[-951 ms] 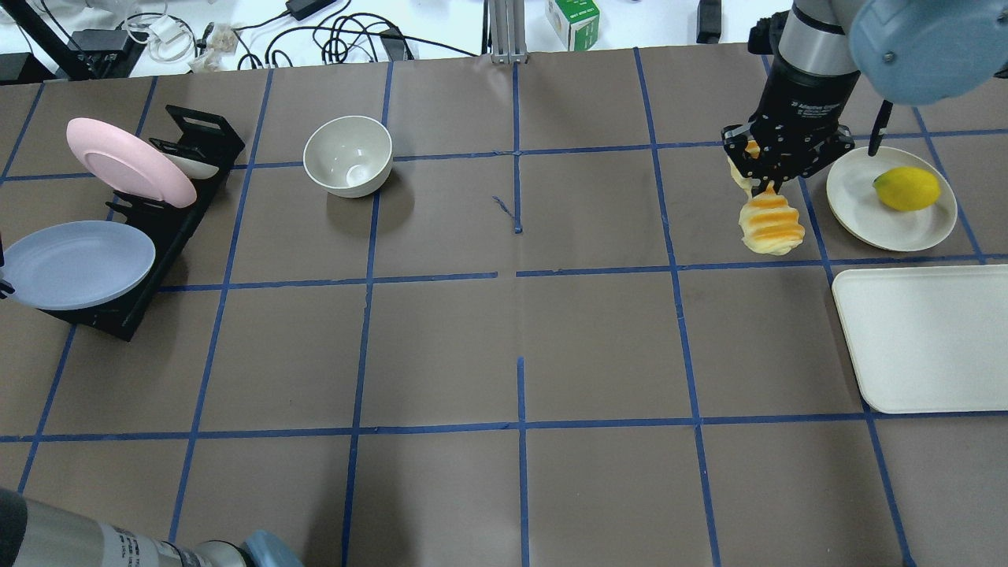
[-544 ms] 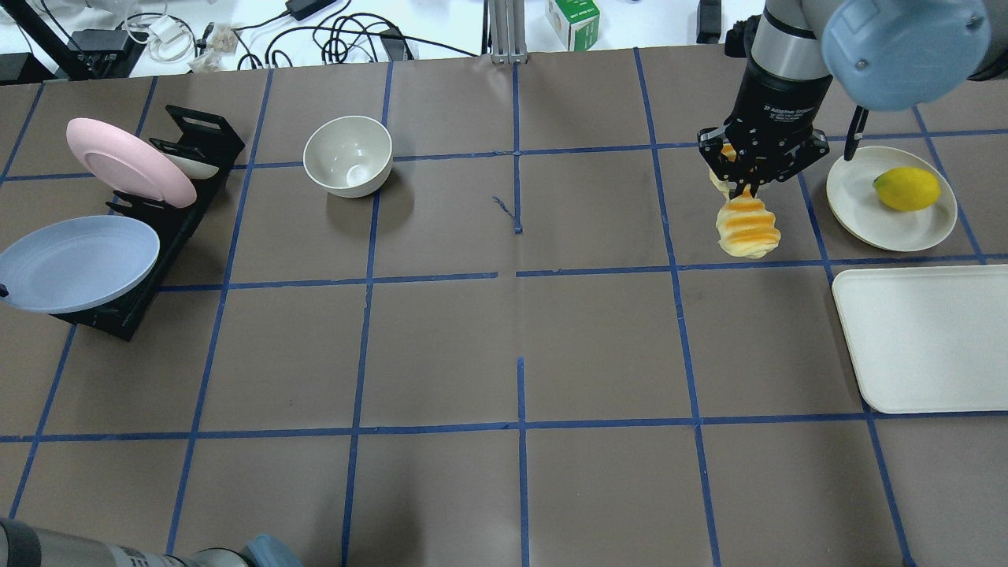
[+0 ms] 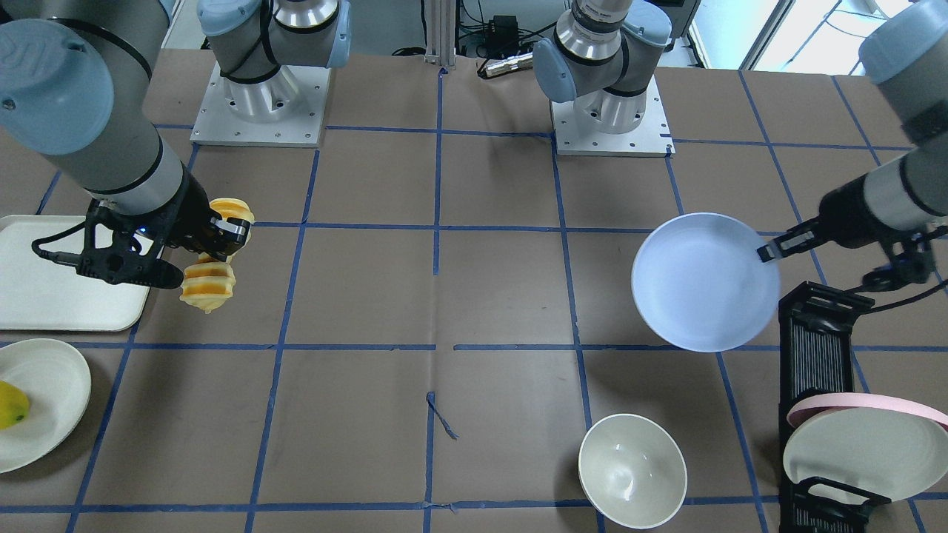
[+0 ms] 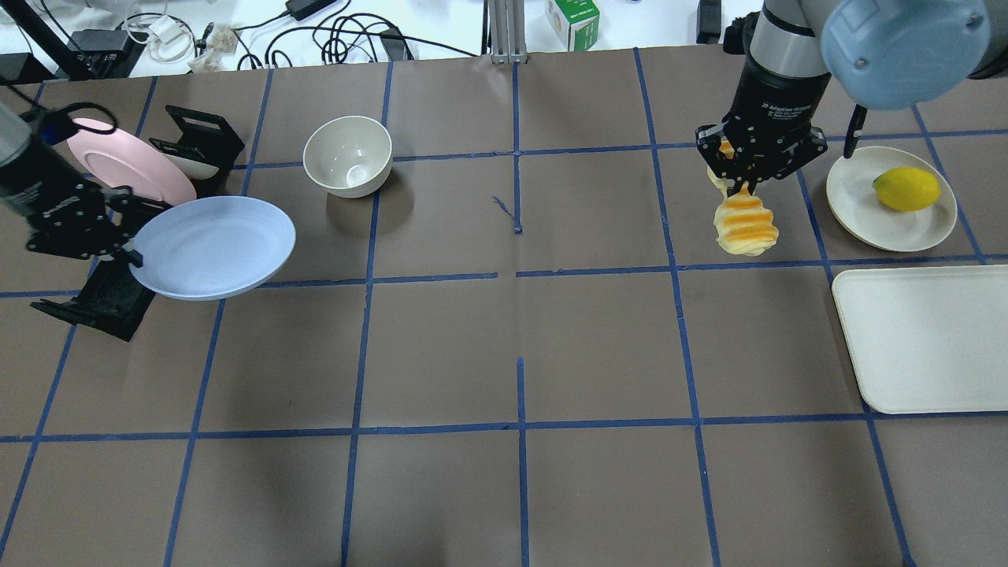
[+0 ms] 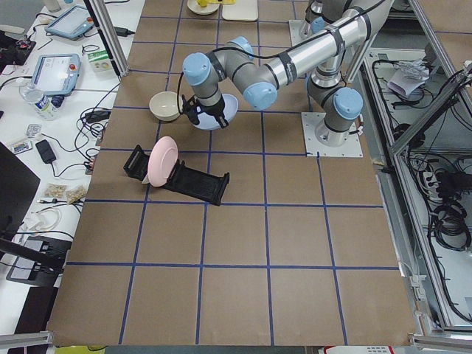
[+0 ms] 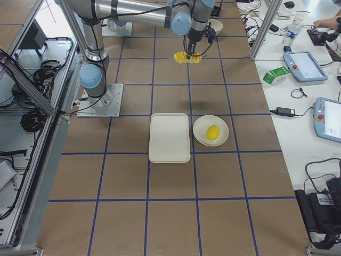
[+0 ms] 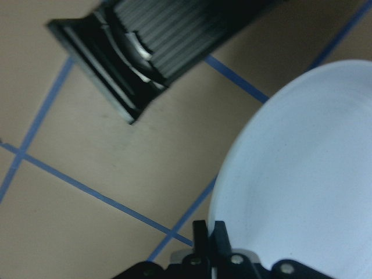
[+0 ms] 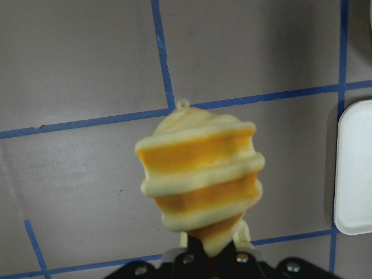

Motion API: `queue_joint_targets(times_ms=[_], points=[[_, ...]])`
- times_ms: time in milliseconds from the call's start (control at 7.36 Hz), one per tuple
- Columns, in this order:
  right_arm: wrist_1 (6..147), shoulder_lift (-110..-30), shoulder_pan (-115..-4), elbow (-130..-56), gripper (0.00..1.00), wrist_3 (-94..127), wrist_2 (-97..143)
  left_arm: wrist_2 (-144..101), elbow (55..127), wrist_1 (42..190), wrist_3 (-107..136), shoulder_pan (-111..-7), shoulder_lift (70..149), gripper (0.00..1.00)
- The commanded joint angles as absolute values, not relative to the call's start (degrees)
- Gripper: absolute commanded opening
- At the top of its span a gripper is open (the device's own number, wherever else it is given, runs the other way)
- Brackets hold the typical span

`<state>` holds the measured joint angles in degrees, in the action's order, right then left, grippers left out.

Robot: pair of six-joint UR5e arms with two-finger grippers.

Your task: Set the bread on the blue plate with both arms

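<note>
The right gripper (image 4: 746,175) grasps the bread (image 4: 745,227), long axis roughly level, above the tabletop (image 4: 520,346) at far right; the left gripper (image 4: 130,256), clenched on the rim of the blue plate (image 4: 213,246), holds it aloft well apart, far left.

Left robot arm (image 5: 295,59) reaching across a brown table (image 5: 295,243) marked with a blue tape grid, seen from the table's end.

The grey arm with light blue joint caps stretches from its base at the right towards the far left, where its black left gripper (image 5: 209,116) meets the rim of the pale blue plate (image 5: 228,110); its grip is too small to make out. A white bowl (image 5: 164,107) sits just beyond. Nearer the camera, a black rack (image 5: 193,183) lies on the table with a pink plate (image 5: 163,161) standing on edge in it. A cream tray (image 5: 240,9) lies at the far end. A side bench (image 5: 51,110) carries cables and tablets.
</note>
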<state>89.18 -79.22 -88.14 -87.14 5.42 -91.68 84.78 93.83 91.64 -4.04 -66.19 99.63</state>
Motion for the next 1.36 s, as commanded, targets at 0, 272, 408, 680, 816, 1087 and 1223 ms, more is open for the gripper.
queue_joint_targets(times_ms=[0, 272, 408, 680, 816, 1087, 1223], points=[[89.3, -79.1, -87.98, -87.01, 0.03, 5.36, -91.67, 74.84, 94.74, 89.67, -2.31, -78.96, 99.57, 0.0], [89.38, -79.1, -87.98, -86.93, 0.03, 5.1, -89.14, 72.61, 95.88, 72.67, 11.44, -90.29, 103.95, 0.0], [89.47, -79.19, -87.98, -86.92, 0.03, 4.58, -89.99, 71.38, 98.85, 63.55, 12.82, -94.53, 107.45, 0.0], [90.6, -78.93, -87.54, -87.01, 0.03, 3.34, -90.18, 71.54, 105.87, 47.0, 14.24, -97.03, 112.65, 0.0], [92.36, -77.62, -87.45, -87.36, 0.02, 2.82, -89.74, 71.89, 108.61, 45.19, 12.67, -97.47, 113.81, 0.0], [92.81, -76.13, -87.71, -87.45, 0.02, 2.99, -87.38, 72.16, 108.73, 44.48, 10.28, -97.47, 114.6, 0.55], [94.81, -75.24, -88.24, -87.63, 0.02, 3.95, -85.71, 72.33, 108.11, 43.95, 10.02, -97.21, 114.35, 1.0]])
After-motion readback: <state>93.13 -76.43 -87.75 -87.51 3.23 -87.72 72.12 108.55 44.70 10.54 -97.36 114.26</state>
